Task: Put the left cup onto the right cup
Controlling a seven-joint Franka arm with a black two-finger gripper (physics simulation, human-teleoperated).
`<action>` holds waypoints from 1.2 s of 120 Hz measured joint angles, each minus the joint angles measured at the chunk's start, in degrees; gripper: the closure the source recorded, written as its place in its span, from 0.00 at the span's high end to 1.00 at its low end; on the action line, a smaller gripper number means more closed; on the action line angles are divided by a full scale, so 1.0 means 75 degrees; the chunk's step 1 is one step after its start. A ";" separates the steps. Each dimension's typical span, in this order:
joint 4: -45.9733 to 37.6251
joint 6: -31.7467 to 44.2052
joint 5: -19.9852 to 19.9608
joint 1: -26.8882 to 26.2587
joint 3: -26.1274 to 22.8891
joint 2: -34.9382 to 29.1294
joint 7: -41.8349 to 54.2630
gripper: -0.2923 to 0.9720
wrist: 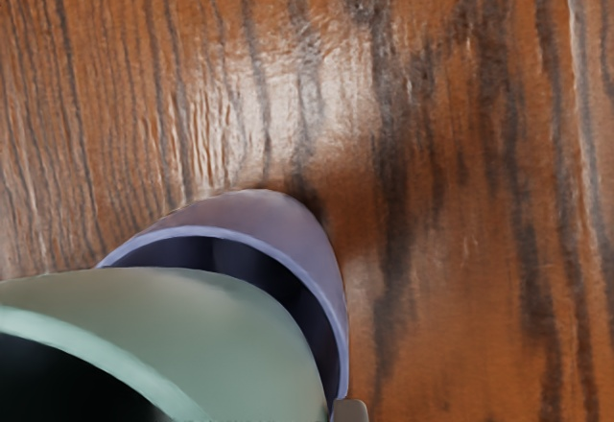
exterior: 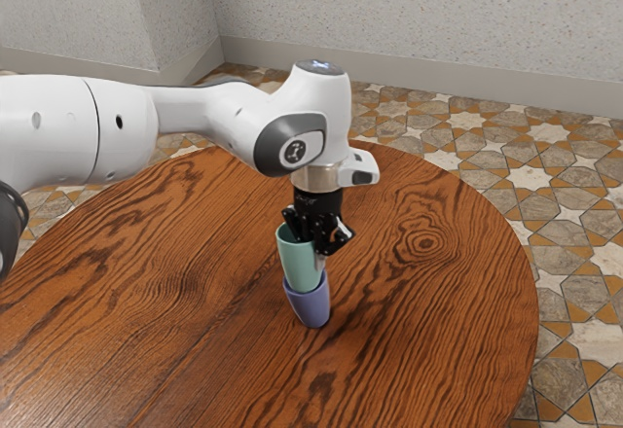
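Exterior view: the arm comes in from the exterior view's left and points the gripper straight down over the middle of the round wooden table. The green cup sits inside the purple cup, its base down in the purple one's mouth and most of its body sticking out above. It's tilted, with the rim leaning toward the exterior view's left. The purple cup leans the same way on the tabletop. The gripper is right at the green cup's rim, black parts on both sides of it. I can't tell whether it's clamped on the cup wall or let go, since contact isn't readable from this angle.

Wrist view adds detail the side cam doesn't give. I look down into the green cup, directly under the hand, with its dark inside showing. Behind it the purple cup shows its rim as a pale arc, with a dark gap between that rim and the green wall, so the fit is loose on that side. Past both there's wood grain of the table.

The side cam alone gives the room: patterned floor tiles and a pale speckled wall.
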 joint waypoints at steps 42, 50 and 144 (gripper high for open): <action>-0.0030 0.0129 -0.0284 0.0066 0.0009 0.0103 -0.0079 0.51; -0.0021 0.0146 -0.0320 0.0068 0.0010 0.0111 -0.0086 0.58; 0.0554 -0.1568 0.0562 0.1511 0.0357 -0.2299 0.0381 0.76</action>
